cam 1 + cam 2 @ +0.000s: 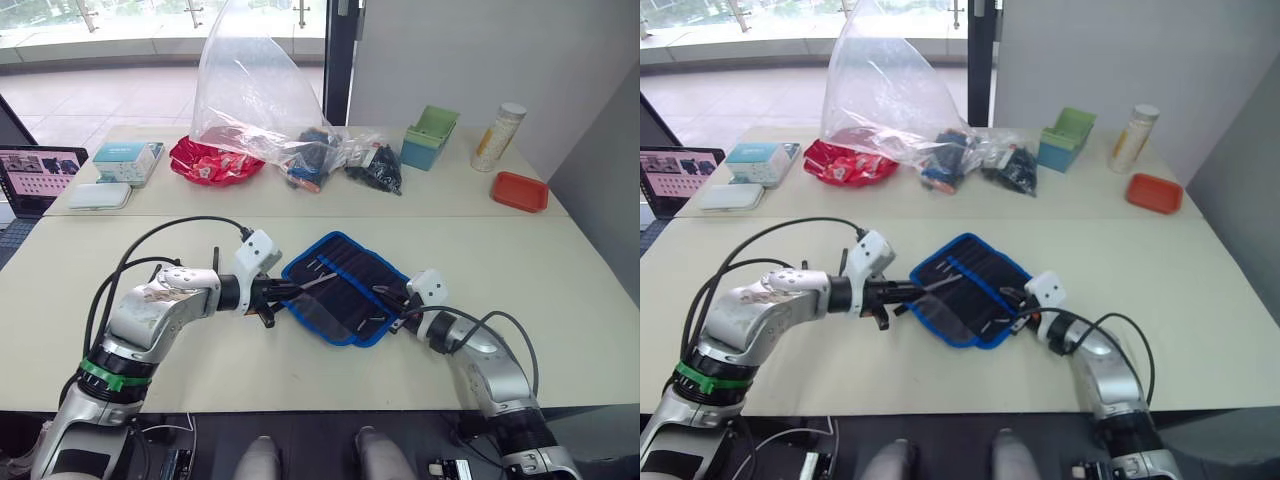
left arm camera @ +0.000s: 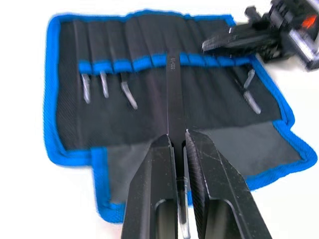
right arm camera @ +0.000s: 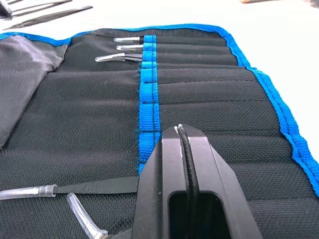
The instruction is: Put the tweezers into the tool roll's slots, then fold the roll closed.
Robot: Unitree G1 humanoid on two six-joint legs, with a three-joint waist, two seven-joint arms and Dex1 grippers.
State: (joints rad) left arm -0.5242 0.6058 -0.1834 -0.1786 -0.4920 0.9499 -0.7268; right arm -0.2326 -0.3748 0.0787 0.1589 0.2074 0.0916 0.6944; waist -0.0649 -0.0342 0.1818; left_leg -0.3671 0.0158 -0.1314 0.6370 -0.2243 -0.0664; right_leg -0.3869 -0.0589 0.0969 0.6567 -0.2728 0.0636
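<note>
The tool roll (image 1: 345,302) lies open in the middle of the near table, blue-edged, its slots (image 3: 148,84) running along a blue band. My left gripper (image 2: 178,137) is shut on one of the tweezers (image 2: 174,94), whose far end reaches the blue band at a middle slot. Three tweezers (image 2: 103,84) sit in slots at one end and two more (image 2: 250,102) at the other, tips sticking out. My right gripper (image 3: 180,130) is shut and rests on the roll's fabric near those two, at the roll's right edge (image 1: 385,294).
The far table holds a big clear plastic bag (image 1: 250,90), a red packet (image 1: 210,160), a green box (image 1: 430,138), a bottle (image 1: 497,137) and a red tray (image 1: 519,191). A laptop (image 1: 35,175) stands at far left. The roll's grey flap (image 1: 320,315) lies toward me.
</note>
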